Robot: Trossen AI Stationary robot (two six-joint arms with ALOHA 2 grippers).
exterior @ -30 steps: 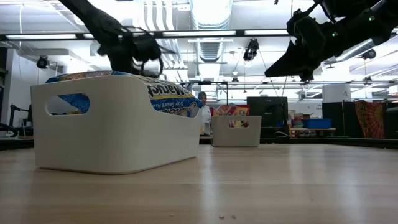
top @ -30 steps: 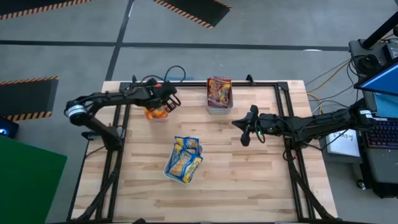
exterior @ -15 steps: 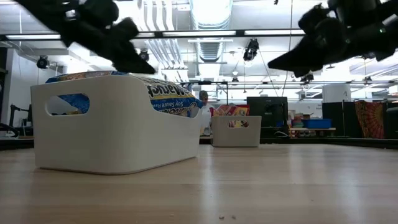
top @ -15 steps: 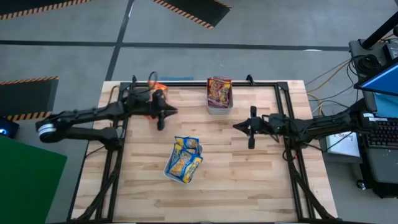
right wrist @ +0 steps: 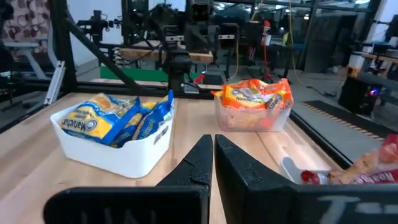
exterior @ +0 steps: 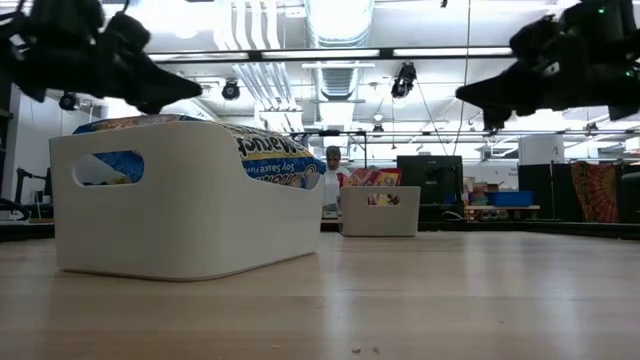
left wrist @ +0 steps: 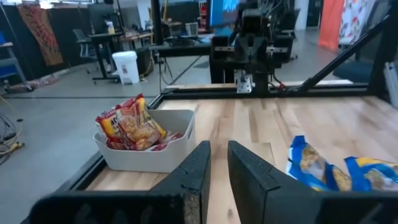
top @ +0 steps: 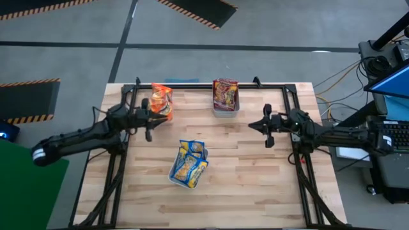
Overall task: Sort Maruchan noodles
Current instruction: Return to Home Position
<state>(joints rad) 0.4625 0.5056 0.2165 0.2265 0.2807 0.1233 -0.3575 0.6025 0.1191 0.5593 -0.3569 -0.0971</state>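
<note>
Step in hand, by my reading: sorting is finished and both arms are heading to rest. I see no packet outside a container.

Maruchan noodles, by colour:
- Orange crinkly plastic packets (top: 161, 98) stand in a clear plastic bin (right wrist: 250, 124) near the wooden tabletop's (top: 255, 191) back-left corner (top left in the high view).
- Dark red packets (top: 225, 92) stand in a pale plastic tub (left wrist: 149, 157) at the middle of the back edge.
- Blue-and-yellow packets (top: 189, 163) fill a white plastic tub with handle slots (right wrist: 127, 158) at about the tabletop's centre, set askew to the edges.

Left gripper (left wrist: 218, 144): above the left edge, just in front of the orange bin and not touching it. Its fingers are drawn close, with only a narrow slit between them and nothing held.

Right gripper (right wrist: 212, 138): above the right half of the tabletop, well apart from all three containers. Its fingers are nearly together and empty.

The low view shows both grippers raised well above the tabletop.

Next move (judgement): no grasp is needed. Each arm folds back toward its own side edge, keeping its height. The left arm has least margin, since the orange bin sits close beside it; draw it away from the bin rather than across it.
</note>
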